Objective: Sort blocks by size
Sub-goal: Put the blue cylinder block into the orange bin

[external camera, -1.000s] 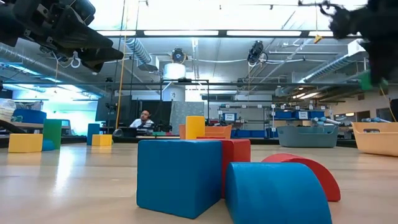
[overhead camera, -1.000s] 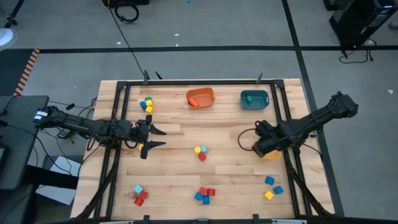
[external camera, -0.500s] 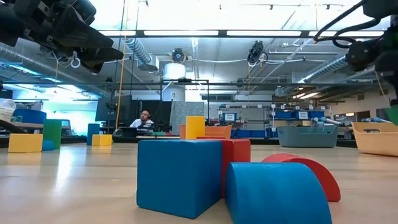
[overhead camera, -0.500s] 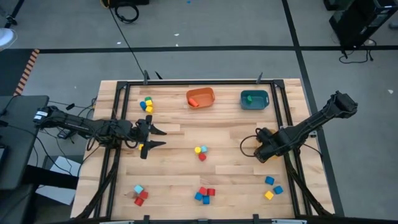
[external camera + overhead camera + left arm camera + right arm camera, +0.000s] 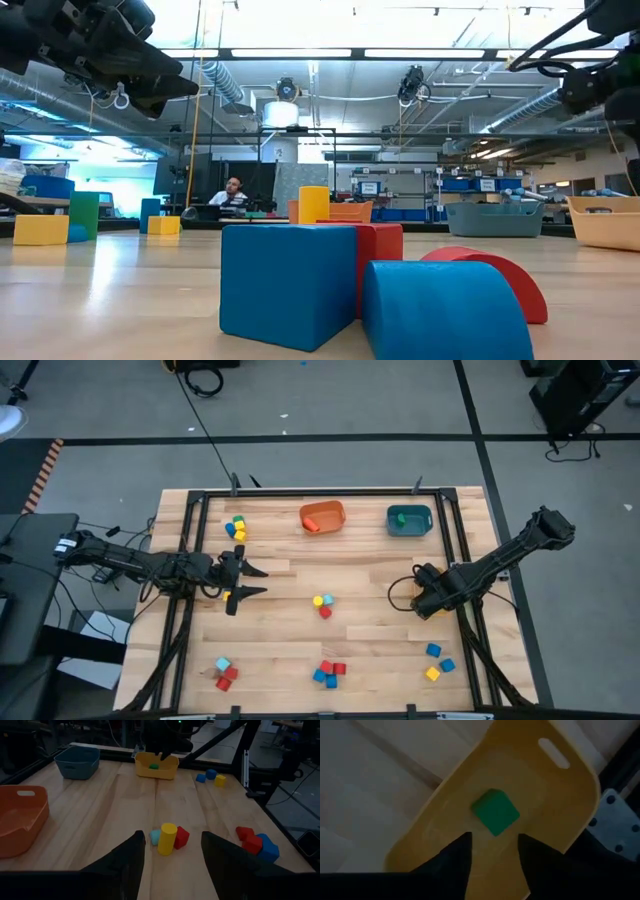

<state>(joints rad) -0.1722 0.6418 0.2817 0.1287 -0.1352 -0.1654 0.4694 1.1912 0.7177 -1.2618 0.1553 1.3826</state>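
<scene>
Since a second ago my right arm has slid toward the tabletop's right edge and now covers the yellow bin (image 5: pixel 570 785) from above; the left arm has not moved. My right fingers (image 5: pixel 492 857) hang over that bin, parted and empty, a gap showing between the two tips. A green block (image 5: pixel 495 811) lies loose on the bin floor just beyond them, apart from both tips. Right arm reaches in from the right rail, wrist angled down.

My left fingers (image 5: pixel 248 582) hover over the left-centre of the tabletop (image 5: pixel 280 640), spread wide, holding nothing, pointing toward the middle cluster: yellow cylinder (image 5: pixel 167 838), red block (image 5: pixel 181 837), light blue block (image 5: pixel 155 837), all touching.

Other blocks sit in groups along the near edge and far-left corner. Orange bin (image 5: pixel 322 517) and teal bin (image 5: pixel 409 519) stand at the far edge.
</scene>
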